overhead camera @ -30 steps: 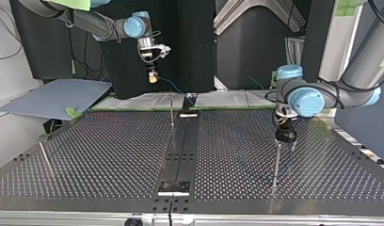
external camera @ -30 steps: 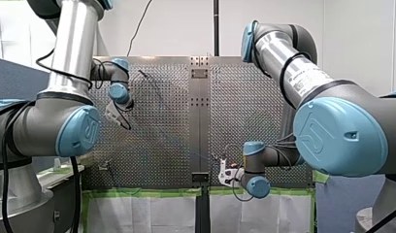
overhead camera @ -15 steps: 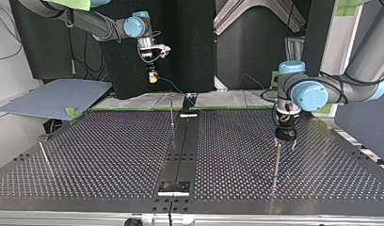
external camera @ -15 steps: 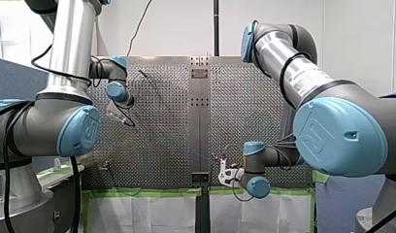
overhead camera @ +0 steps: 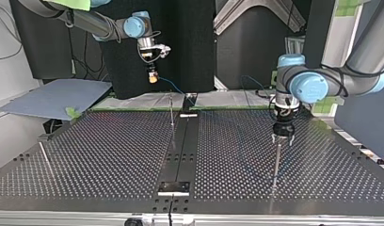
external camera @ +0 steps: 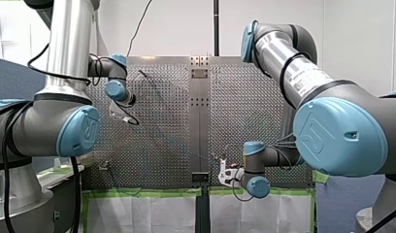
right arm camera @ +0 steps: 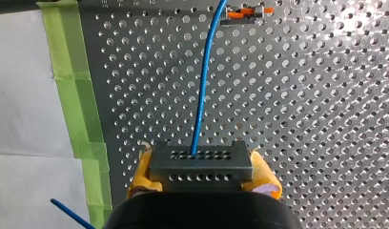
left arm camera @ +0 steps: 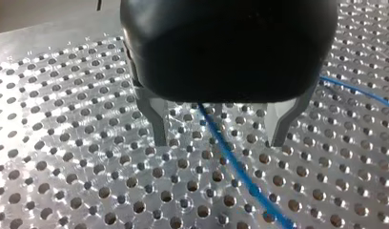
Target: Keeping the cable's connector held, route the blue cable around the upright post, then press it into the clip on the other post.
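Note:
In the left wrist view my left gripper [left arm camera: 219,136] is open, and the blue cable [left arm camera: 235,167] runs between its metal fingers [left arm camera: 157,119] over the perforated table without being pinched. In the top view it hangs just above the tip of an upright post [overhead camera: 276,162] at the right. My right gripper [right arm camera: 200,160] has yellow pads shut on the grey connector [right arm camera: 200,167]. From there the cable [right arm camera: 202,86] leads to a post carrying an orange clip [right arm camera: 245,13]. That gripper [overhead camera: 153,79] hovers high at the far left of the top view.
Another thin post [overhead camera: 171,110] stands by the table's central rail [overhead camera: 180,155], and a third [overhead camera: 44,157] near the top view's left edge. Green tape [right arm camera: 71,76] lines the table's edge beside white sheeting. A blue-grey board [overhead camera: 53,96] lies off the table's far left corner.
My left arm's wrist has swung round and its gripper has shifted slightly over the post's tip. My right arm and the connector have stayed where they were.

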Robot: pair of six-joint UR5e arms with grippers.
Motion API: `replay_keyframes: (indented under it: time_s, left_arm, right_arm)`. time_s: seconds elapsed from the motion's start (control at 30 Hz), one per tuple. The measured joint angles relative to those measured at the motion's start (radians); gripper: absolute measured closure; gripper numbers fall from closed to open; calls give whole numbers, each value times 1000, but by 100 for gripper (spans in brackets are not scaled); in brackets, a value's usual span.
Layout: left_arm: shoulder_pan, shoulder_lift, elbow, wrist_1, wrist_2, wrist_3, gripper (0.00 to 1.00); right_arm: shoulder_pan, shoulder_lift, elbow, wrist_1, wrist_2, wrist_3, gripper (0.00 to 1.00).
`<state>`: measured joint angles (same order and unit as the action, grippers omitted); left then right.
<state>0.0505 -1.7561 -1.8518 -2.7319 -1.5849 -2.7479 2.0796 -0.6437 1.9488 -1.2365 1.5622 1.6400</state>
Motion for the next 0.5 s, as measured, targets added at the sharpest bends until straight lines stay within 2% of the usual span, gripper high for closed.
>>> replay_keyframes:
  time_s: [0.5]
  left_arm:
    - [7,73,-55,-2,8,23,1]
  right_arm:
    - [0,0,0,0,1,0,100]
